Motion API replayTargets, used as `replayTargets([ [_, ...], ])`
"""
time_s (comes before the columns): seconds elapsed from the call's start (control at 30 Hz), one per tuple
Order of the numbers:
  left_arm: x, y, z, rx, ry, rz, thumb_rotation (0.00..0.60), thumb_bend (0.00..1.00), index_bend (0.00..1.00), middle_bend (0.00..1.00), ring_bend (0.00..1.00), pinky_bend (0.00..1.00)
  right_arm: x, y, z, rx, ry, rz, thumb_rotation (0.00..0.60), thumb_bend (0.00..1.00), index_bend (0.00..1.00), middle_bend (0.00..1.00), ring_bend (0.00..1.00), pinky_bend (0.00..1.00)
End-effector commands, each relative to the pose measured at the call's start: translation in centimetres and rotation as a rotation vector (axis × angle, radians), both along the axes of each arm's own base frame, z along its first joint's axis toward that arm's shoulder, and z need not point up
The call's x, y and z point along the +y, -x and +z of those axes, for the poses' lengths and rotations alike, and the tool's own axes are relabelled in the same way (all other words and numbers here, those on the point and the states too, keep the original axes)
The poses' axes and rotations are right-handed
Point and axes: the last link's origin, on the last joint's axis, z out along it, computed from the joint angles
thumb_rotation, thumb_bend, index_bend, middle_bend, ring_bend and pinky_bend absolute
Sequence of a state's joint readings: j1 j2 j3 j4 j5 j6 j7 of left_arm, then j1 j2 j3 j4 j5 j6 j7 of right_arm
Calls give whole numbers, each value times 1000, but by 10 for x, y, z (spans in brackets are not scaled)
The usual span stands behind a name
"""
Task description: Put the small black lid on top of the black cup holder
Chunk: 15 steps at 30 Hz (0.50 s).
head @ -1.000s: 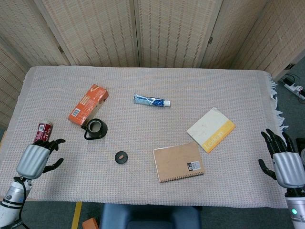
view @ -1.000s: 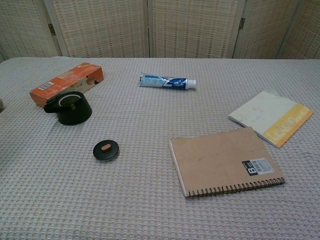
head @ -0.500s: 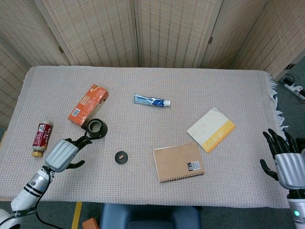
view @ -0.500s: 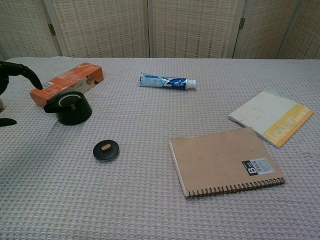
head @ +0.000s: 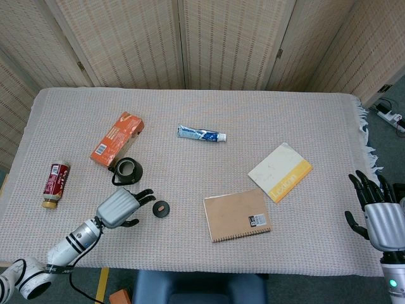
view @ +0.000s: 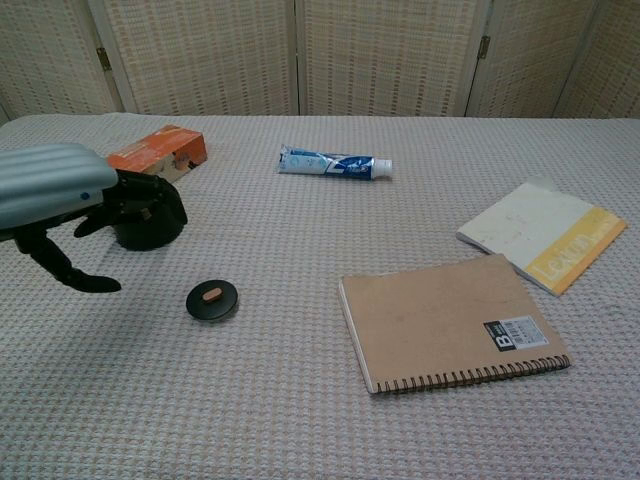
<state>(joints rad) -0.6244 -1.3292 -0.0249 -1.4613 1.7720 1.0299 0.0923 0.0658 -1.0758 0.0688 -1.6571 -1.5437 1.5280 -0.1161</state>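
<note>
The small black lid (head: 162, 208) (view: 212, 300), round with a tan knob, lies flat on the cloth. The black cup holder (head: 127, 170) (view: 150, 225) stands behind it to the left, beside the orange box. My left hand (head: 120, 208) (view: 60, 195) hovers open just left of the lid, fingers spread and reaching toward it, touching nothing. In the chest view it partly covers the cup holder. My right hand (head: 378, 209) stays open past the table's right edge, holding nothing.
An orange box (head: 116, 138) lies behind the cup holder. A small brown bottle (head: 54, 184) lies at the left edge. A toothpaste tube (head: 202, 133) sits mid-table. A brown spiral notebook (head: 237, 215) and a white-yellow booklet (head: 280, 171) lie to the right.
My left hand has swept rightward from beside the brown bottle to just left of the lid. The lid, cup holder and right hand have stayed put.
</note>
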Motion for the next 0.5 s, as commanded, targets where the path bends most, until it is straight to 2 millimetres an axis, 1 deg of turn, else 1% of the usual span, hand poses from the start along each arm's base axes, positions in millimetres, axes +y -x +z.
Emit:
replayTargets([
  [0.03, 5, -7, -13, 34, 17, -31, 600, 169, 204, 166, 708, 801, 0, 0, 0, 0, 0, 2, 600, 372, 33, 87, 156, 0],
  [0.27, 14, -19, -36, 65, 32, -37, 600, 169, 190, 140, 702, 803, 1, 1, -3, -5, -6, -7, 600, 371, 35, 87, 154, 0],
  [0.5, 20, -18, -53, 115, 45, -16, 600, 170, 191, 140, 713, 803, 3, 2, 0, -8, 7, -9, 600, 371, 36, 87, 159, 0],
])
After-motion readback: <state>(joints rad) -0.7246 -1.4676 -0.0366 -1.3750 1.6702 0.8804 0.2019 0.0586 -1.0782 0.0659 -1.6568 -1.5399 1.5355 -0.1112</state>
